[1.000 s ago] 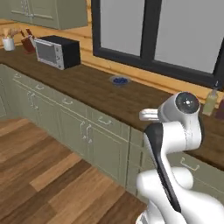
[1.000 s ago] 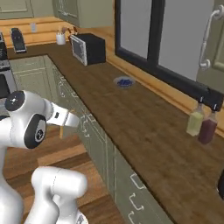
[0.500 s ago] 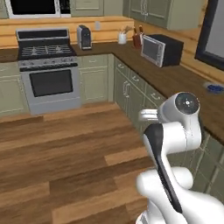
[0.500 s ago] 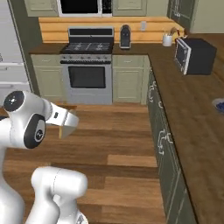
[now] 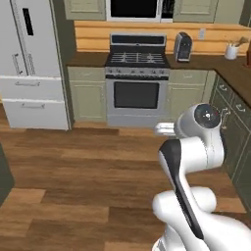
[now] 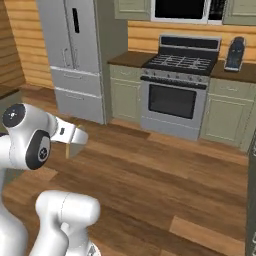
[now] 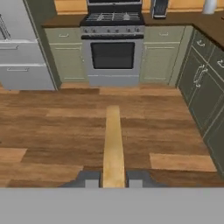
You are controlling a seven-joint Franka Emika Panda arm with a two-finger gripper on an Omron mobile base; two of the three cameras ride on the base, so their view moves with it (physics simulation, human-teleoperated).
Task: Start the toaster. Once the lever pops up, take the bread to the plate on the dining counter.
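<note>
The claw [image 7: 113, 179] pinches the bread [image 7: 113, 144] edge-on, held level above the floor [image 7: 52, 131].

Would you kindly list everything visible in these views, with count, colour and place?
bread: one, tan, edge-on between the tool's tips, above the floor.
stove: one, silver with black oven window, at the far wall.
fridge: one, pale grey, left of the stove.
coffee maker: one, dark, on the counter right of the stove.
utensil holder: one, white, far right of the counter.
cabinets: sage-green, along the right side and beside the stove.
floor: brown wood planks.
tool: one, dark tips, shut on the bread.
</note>
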